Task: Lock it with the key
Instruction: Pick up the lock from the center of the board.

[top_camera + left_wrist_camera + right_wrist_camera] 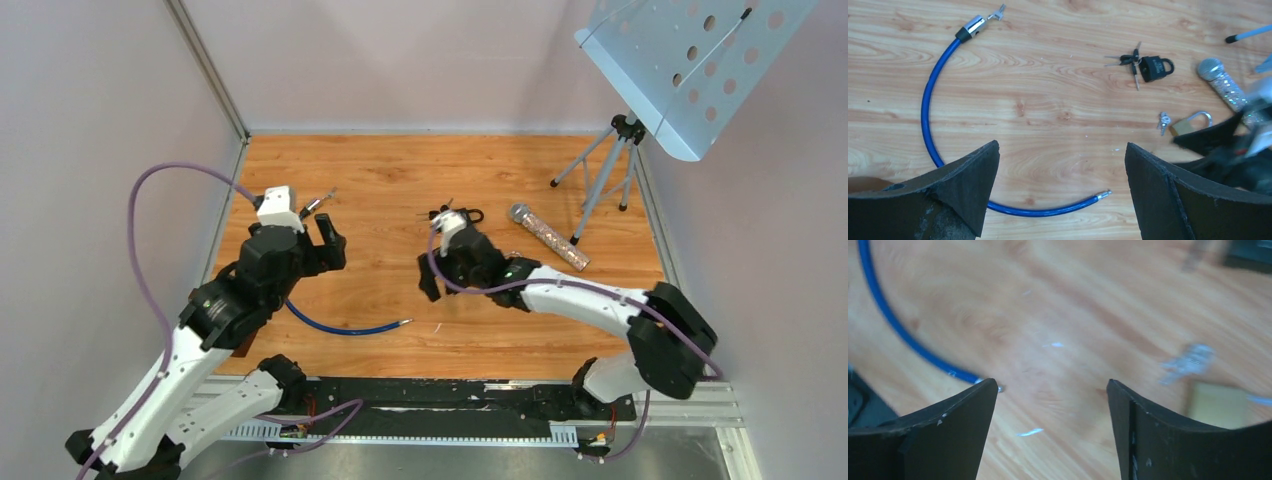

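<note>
Brass padlock [1182, 127] on table [400, 170], key [1163, 122] at its end, just beside right gripper [1052, 385]: jaws wide, empty. Left gripper [1062, 147] wide too, empty, above blue cable lock [928, 100]. Best: pin body first, then pinch key bow squarely, twist without dragging.

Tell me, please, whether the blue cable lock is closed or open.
Open: the blue cable lock lies in an arc, its pin end lying free, well apart from its lock head.

White-and-black arms [580, 300], purple cables [131, 235], white wrist camera housings [279, 208], black wedge-shaped jaws with scuffed edges
</note>
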